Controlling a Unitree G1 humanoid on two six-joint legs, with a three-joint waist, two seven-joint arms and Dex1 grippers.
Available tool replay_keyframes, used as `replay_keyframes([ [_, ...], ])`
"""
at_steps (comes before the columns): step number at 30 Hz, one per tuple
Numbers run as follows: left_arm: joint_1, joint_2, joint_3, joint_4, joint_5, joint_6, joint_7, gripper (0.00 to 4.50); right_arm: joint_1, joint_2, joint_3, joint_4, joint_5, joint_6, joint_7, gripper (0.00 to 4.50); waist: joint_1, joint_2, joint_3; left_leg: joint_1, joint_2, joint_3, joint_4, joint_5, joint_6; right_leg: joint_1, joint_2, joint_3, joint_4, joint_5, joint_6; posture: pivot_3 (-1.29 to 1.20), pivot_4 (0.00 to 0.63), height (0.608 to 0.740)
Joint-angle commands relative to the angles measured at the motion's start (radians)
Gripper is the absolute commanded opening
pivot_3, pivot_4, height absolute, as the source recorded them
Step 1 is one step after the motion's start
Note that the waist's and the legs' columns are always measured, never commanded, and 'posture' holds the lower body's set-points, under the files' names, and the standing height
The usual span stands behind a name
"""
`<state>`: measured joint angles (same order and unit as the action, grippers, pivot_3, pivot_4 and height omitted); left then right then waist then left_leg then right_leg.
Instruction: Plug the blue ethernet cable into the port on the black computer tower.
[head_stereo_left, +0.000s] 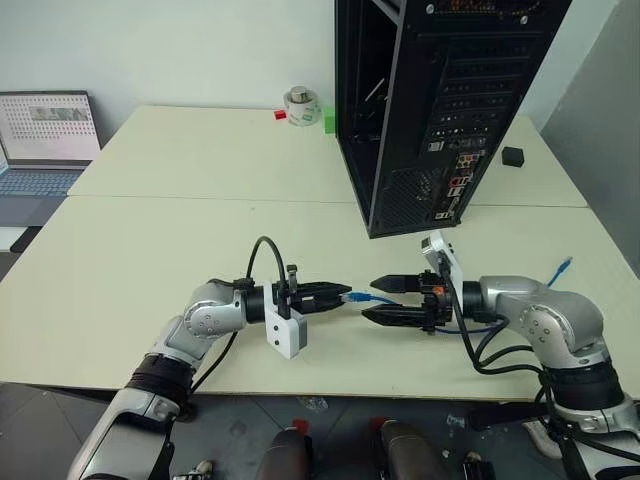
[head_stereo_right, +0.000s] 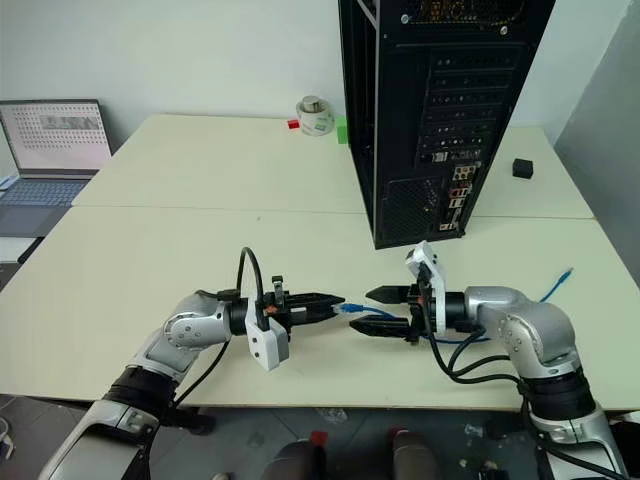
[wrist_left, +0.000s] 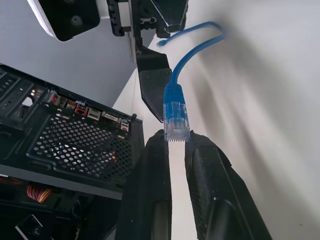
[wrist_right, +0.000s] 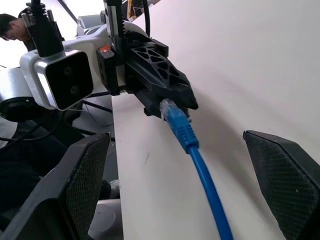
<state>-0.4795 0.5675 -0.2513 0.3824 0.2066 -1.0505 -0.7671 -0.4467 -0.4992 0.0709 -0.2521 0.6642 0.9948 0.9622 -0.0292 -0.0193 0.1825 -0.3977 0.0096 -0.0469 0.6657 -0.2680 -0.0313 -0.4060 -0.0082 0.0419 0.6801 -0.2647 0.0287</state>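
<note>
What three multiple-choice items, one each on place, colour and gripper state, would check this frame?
1. Where is the black computer tower?
A. On the table, beyond the grippers
B. On the floor
C. On the laptop

2. What colour is the ethernet cable?
A. Red
B. Blue
C. Yellow

3. How do the right gripper's jaws stand?
A. Shut on the plug
B. Shut on nothing
C. Open

Key: 1 A, the tower stands on the table; 2 B, the cord is bright blue; 3 C, its jaws stand wide apart while the left gripper pinches the plug.
</note>
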Motion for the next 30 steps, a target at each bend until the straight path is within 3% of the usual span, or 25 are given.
replay_keyframes([
  [1,-0.023,0.012,-0.002,0.003,0.016,-0.026,0.041,0.19,-0.016,0.018,0.001,-0.019,0.033,0.007,-0.021,4.12,0.000,0.000,0.000,0.000,0.000,0.000,0.000,0.000,0.000,0.000,0.000,0.000,0.000,0.000,0.000,0.00,0.150,0.740],
  [19,-0.033,0.024,-0.028,0.011,0.037,-0.046,0.103,0.03,-0.028,0.033,0.001,0.004,0.051,0.003,-0.055,0.03,-0.001,0.000,0.000,0.000,0.000,0.000,0.000,0.000,0.000,0.000,0.000,0.000,0.000,0.000,0.000,0.00,0.150,0.740],
  [30,-0.028,0.042,-0.046,0.018,0.040,-0.044,0.109,0.00,-0.045,0.018,-0.002,0.016,0.055,0.010,-0.041,0.01,-0.001,0.000,0.000,0.000,0.000,0.000,0.000,0.000,0.000,0.000,0.000,0.000,0.000,0.000,0.000,0.00,0.150,0.740],
])
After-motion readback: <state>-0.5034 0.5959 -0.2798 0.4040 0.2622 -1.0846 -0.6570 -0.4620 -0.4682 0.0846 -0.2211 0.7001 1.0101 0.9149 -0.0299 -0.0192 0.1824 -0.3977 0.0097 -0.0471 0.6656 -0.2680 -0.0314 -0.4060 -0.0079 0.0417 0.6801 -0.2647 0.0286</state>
